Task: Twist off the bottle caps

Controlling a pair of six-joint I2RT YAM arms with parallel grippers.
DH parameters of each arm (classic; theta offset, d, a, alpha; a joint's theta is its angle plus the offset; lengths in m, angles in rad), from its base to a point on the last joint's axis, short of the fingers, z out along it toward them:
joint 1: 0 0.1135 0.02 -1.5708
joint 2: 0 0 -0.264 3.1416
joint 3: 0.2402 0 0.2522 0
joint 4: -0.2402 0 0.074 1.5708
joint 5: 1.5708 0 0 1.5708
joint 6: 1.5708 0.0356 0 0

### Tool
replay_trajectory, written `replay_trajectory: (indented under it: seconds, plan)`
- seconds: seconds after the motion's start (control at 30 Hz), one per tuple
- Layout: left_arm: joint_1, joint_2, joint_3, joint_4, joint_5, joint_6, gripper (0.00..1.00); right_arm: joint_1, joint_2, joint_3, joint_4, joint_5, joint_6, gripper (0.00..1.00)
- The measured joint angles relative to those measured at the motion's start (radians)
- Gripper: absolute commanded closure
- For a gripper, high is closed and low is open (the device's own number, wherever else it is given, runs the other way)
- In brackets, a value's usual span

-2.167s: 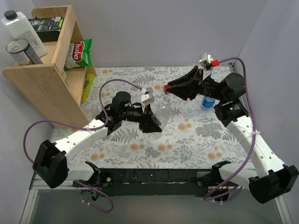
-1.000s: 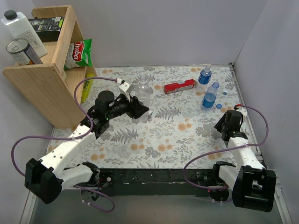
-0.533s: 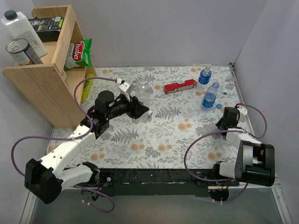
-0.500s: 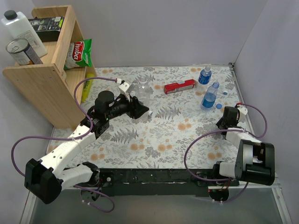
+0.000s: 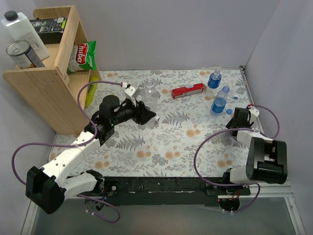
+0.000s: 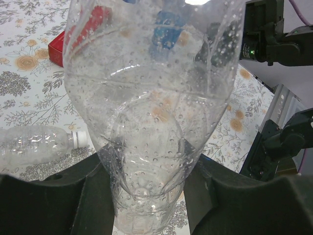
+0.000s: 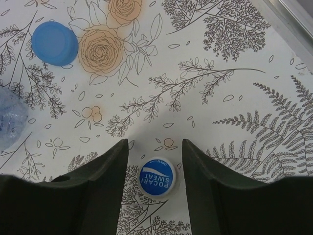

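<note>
My left gripper (image 5: 146,115) (image 6: 146,161) is shut on the lower body of a clear crinkly bottle (image 5: 149,95) (image 6: 146,98), holding it upright at the back left of the table. Its top is out of the left wrist view. A second clear bottle (image 6: 34,142) with a whitish cap (image 6: 80,138) lies on the table beside it. My right gripper (image 5: 238,119) (image 7: 155,147) is open and points down near the right edge. A loose blue-topped cap (image 7: 157,179) lies on the table between its fingers, untouched. A plain blue loose cap (image 7: 55,43) (image 5: 229,110) lies nearby.
Two blue-labelled bottles (image 5: 213,78) (image 5: 220,100) stand at the back right, with a long red box (image 5: 188,90) to their left. A wooden shelf (image 5: 46,83) with a jug, a can and packets fills the back left. The table's right edge (image 7: 293,14) is close to my right gripper.
My right arm has pulled away from the clear bottle and folded back to the right edge. My left arm carried the bottle to the back left and has held still since.
</note>
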Motion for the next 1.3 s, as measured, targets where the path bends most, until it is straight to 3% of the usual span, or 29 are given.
replay_trajectory:
  seconds: [0.43,0.6,0.77,0.83,0.9,1.07,1.17,1.3]
  plan:
    - [0.000,0.002,0.000,0.000,0.000,0.009,0.60,0.000,-0.043,0.016,-0.041,-0.020,-0.015,0.46]
    - [0.000,0.026,0.000,0.000,0.052,0.022,0.60,0.017,-0.353,-0.008,-0.077,-0.030,-0.074,0.47]
    - [-0.013,0.059,0.000,-0.001,0.135,0.036,0.60,0.161,-0.777,-0.008,-0.109,-0.092,-0.154,0.46]
    - [-0.023,0.060,0.000,0.000,0.164,0.044,0.60,0.180,-0.832,0.047,-0.123,-0.158,-0.162,0.44]
    - [-0.031,0.060,0.000,0.000,0.186,0.053,0.60,0.180,-0.796,0.168,-0.169,-0.265,-0.164,0.44]
    - [-0.050,0.074,0.000,-0.001,0.204,0.068,0.60,0.188,-0.503,0.565,-0.251,-0.607,-0.133,0.43]
    - [-0.056,0.096,0.002,-0.008,0.195,0.080,0.60,0.202,-0.381,0.660,-0.261,-0.793,-0.084,0.42]
    - [-0.060,0.129,0.005,-0.032,0.181,0.090,0.60,0.235,-0.298,0.669,-0.272,-0.999,0.013,0.41]
